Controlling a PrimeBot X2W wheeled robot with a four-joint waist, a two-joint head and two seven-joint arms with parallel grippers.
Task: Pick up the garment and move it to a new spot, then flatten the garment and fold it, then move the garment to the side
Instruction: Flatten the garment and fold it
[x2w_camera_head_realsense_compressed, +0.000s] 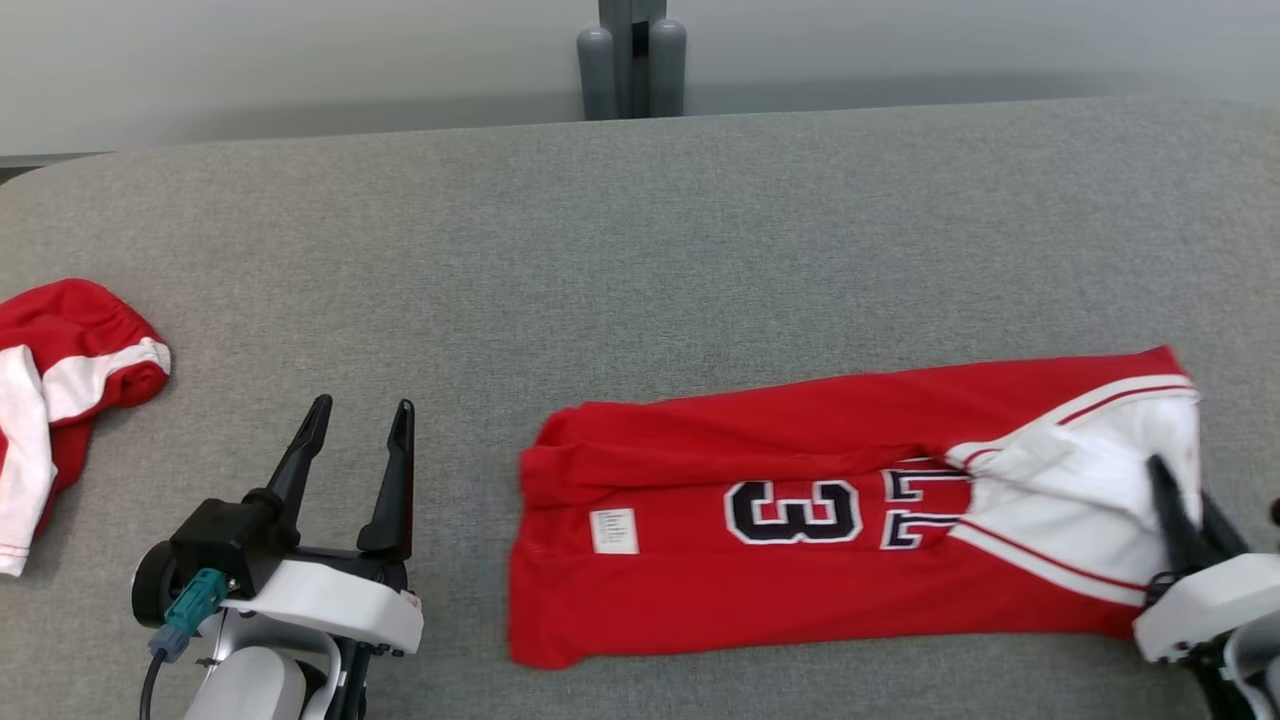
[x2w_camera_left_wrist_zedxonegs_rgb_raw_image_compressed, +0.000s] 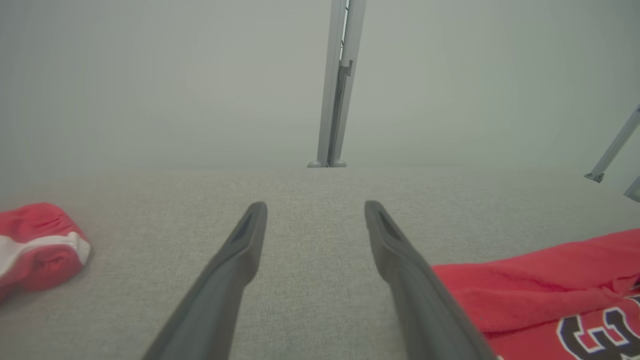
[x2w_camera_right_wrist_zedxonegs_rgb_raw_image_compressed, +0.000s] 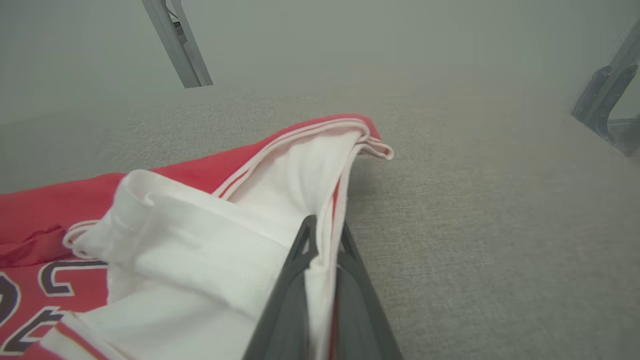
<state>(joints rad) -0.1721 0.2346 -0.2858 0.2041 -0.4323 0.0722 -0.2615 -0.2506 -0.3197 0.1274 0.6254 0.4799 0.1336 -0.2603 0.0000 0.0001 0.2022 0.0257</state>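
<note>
Now the right gripper pinches the red jersey by its white end, near the table's front-right edge; the left gripper hovers wide open. Mid-fold, I'd judge: next, lift that end and carry it leftward.

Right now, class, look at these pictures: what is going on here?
A two-armed robot is working on a red jersey lying on the grey table. Its right tool is shut on the jersey's white-trimmed end. Its left tool stands open over bare table beside the other end. A second red-and-white garment lies bunched at the far left.
</note>
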